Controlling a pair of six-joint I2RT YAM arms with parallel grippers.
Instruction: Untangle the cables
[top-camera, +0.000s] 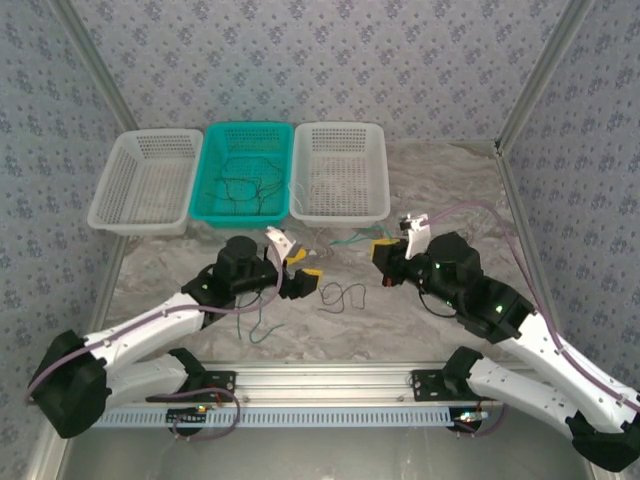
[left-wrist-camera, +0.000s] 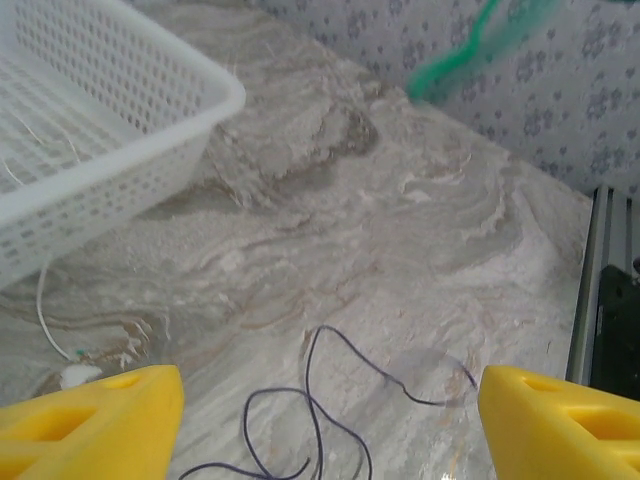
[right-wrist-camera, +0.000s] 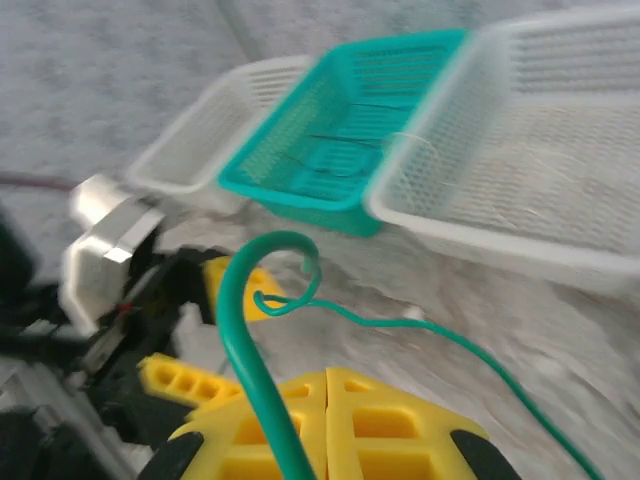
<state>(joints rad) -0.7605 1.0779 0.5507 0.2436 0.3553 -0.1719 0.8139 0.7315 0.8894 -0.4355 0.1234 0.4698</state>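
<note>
A thin dark cable (top-camera: 345, 295) lies in loose loops on the marbled table between the two arms. My left gripper (top-camera: 300, 268) hovers just left of it, open. In the left wrist view the same dark cable (left-wrist-camera: 320, 400) lies on the table between the wide-apart yellow fingers (left-wrist-camera: 90, 420) of the left gripper (left-wrist-camera: 330, 425), untouched. My right gripper (top-camera: 381, 252) is shut on a green cable (right-wrist-camera: 245, 330), which curls up over the shut yellow fingers (right-wrist-camera: 400, 430) of the right gripper (right-wrist-camera: 327, 378) and trails off to the right. More thin cables (top-camera: 240, 185) lie tangled in the teal basket (top-camera: 215, 140).
Three baskets stand in a row at the back: a white basket (top-camera: 120, 165), the teal one, and another white basket (top-camera: 375, 150). A greyish wire (top-camera: 262, 328) lies near the left arm. A thin white wire (left-wrist-camera: 42, 310) hangs by the white basket (left-wrist-camera: 150, 130).
</note>
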